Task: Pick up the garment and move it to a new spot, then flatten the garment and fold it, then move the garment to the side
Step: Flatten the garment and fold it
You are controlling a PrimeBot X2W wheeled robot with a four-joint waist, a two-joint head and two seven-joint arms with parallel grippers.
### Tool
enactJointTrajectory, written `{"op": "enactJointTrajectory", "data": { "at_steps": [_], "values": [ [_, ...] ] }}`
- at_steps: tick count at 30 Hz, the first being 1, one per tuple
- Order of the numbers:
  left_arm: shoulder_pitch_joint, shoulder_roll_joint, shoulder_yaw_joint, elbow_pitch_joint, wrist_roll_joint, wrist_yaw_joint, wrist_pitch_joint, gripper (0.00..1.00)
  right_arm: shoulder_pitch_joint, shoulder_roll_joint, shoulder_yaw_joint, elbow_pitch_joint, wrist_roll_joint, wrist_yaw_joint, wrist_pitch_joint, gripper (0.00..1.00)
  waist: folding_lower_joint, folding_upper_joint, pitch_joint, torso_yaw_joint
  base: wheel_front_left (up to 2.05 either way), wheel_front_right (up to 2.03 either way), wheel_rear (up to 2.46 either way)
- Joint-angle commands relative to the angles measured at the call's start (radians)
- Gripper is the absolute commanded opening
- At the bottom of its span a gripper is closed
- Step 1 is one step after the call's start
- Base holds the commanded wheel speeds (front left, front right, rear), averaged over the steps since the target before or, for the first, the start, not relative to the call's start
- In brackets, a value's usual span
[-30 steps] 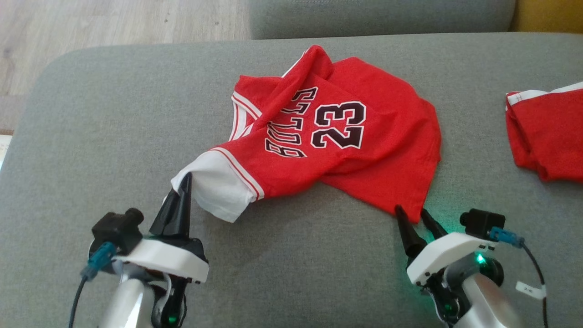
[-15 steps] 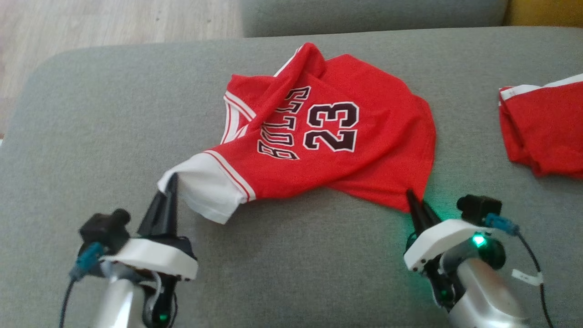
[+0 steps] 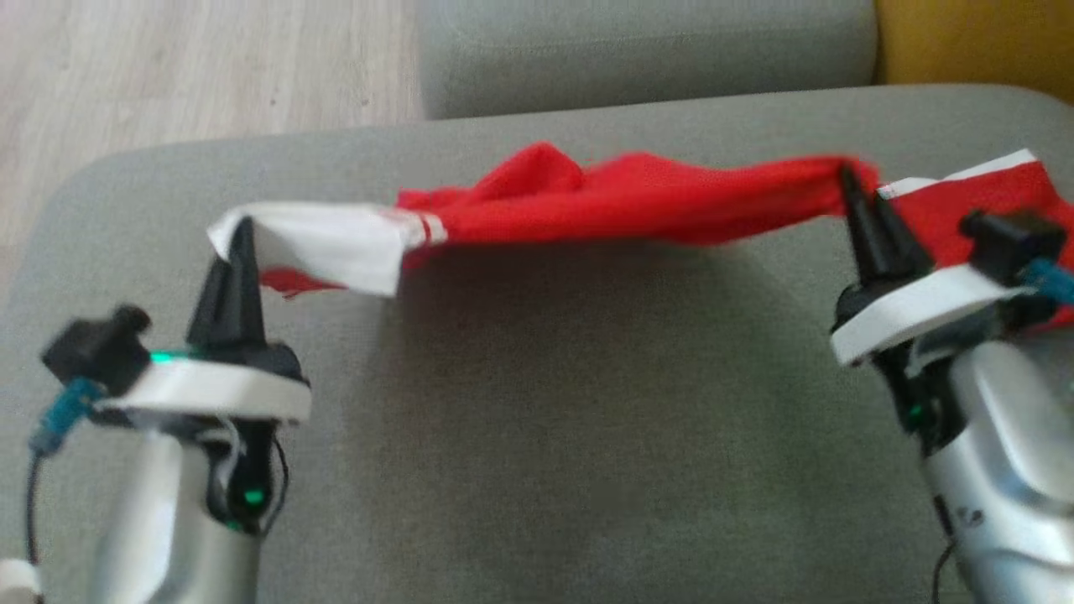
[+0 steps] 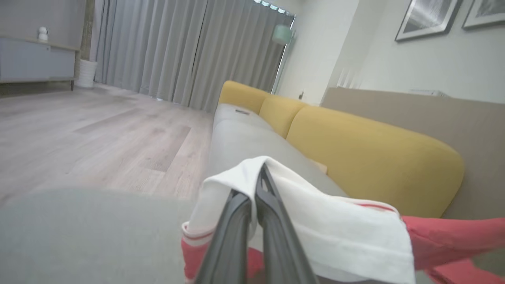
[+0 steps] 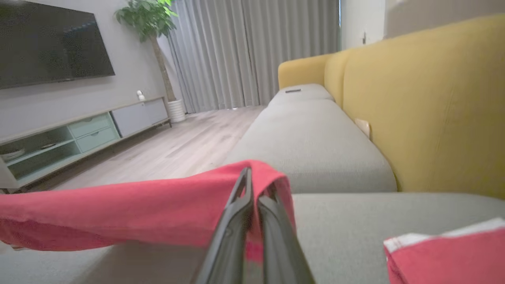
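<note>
The garment (image 3: 621, 201) is a red jersey with white trim, hanging stretched in the air between my two grippers above the grey sofa seat (image 3: 545, 436). My left gripper (image 3: 239, 231) is shut on its white sleeve edge (image 4: 315, 213), and the left wrist view shows the fingers (image 4: 236, 228) pinching the white cloth. My right gripper (image 3: 849, 180) is shut on the red hem at the other end; in the right wrist view the red cloth (image 5: 138, 209) drapes over the shut fingers (image 5: 240, 221). The printed front is hidden.
A second red piece with white trim (image 3: 990, 201) lies on the seat just behind my right gripper, seen too as red cloth (image 5: 446, 256) in the right wrist view. Yellow back cushions (image 5: 426, 102) line the sofa. Wood floor (image 3: 168, 75) lies beyond the seat's left edge.
My right gripper shut on the red hem. Both arms then rose and spread apart, lifting the garment off the seat and pulling it taut. The head camera has shifted as well.
</note>
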Motion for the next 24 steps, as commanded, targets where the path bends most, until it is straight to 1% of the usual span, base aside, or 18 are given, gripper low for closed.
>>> {"op": "enactJointTrajectory", "data": {
  "at_steps": [1,4,8,9,12,15,18,20,22,24],
  "values": [
    [-0.088,0.042,0.046,-0.059,-0.023,-0.006,-0.012,0.0,-0.067,-0.031,0.003,-0.089,-0.002,-0.001,0.015,0.0,0.0,0.0,-0.025,-0.001,0.0,0.0,0.0],
    [-0.136,0.063,0.056,-0.102,-0.057,-0.006,-0.012,0.0,-0.09,-0.059,-0.014,-0.18,-0.005,-0.001,0.041,0.0,0.0,0.0,-0.05,-0.004,0.0,0.0,0.0],
    [-0.187,0.092,0.074,-0.214,-0.076,-0.002,-0.002,0.0,-0.105,-0.091,-0.048,-0.306,-0.009,-0.001,0.08,0.0,0.0,0.0,-0.066,-0.006,0.0,0.0,0.0],
    [-0.187,0.092,0.074,-0.214,-0.076,-0.002,-0.002,0.0,-0.105,-0.091,-0.048,-0.306,-0.009,-0.001,0.08,0.0,0.0,0.0,-0.066,-0.006,0.0,0.0,0.0],
    [-0.204,0.108,0.091,-0.313,-0.075,0.019,0.023,0.0,-0.087,-0.105,-0.086,-0.398,-0.014,-0.001,0.121,0.0,0.0,0.0,-0.072,-0.005,0.0,0.0,0.0],
    [-0.204,0.113,0.102,-0.408,-0.088,0.048,0.079,0.0,-0.046,-0.107,-0.12,-0.501,-0.02,-0.001,0.179,0.0,0.0,0.0,-0.064,-0.002,0.0,0.0,0.0],
    [-0.203,0.126,0.102,-0.486,-0.093,0.067,0.142,0.0,-0.011,-0.101,-0.146,-0.596,-0.03,-0.001,0.25,0.0,0.0,0.0,-0.039,-0.001,0.0,0.0,0.0],
    [-0.215,0.141,0.097,-0.516,-0.089,0.072,0.177,0.0,-0.009,-0.095,-0.157,-0.645,-0.039,-0.001,0.287,0.0,0.0,0.0,-0.006,-0.001,0.0,0.0,0.0],
    [-0.244,0.158,0.095,-0.512,-0.084,0.073,0.204,0.0,-0.033,-0.093,-0.162,-0.667,-0.053,-0.001,0.315,0.0,0.0,0.0,0.038,0.0,0.0,0.0,0.0],
    [-0.299,0.173,0.095,-0.48,-0.094,0.07,0.228,0.0,-0.084,-0.085,-0.16,-0.661,-0.05,-0.001,0.335,0.0,0.0,0.0,0.097,-0.002,0.0,0.0,0.0]
  ]
}}
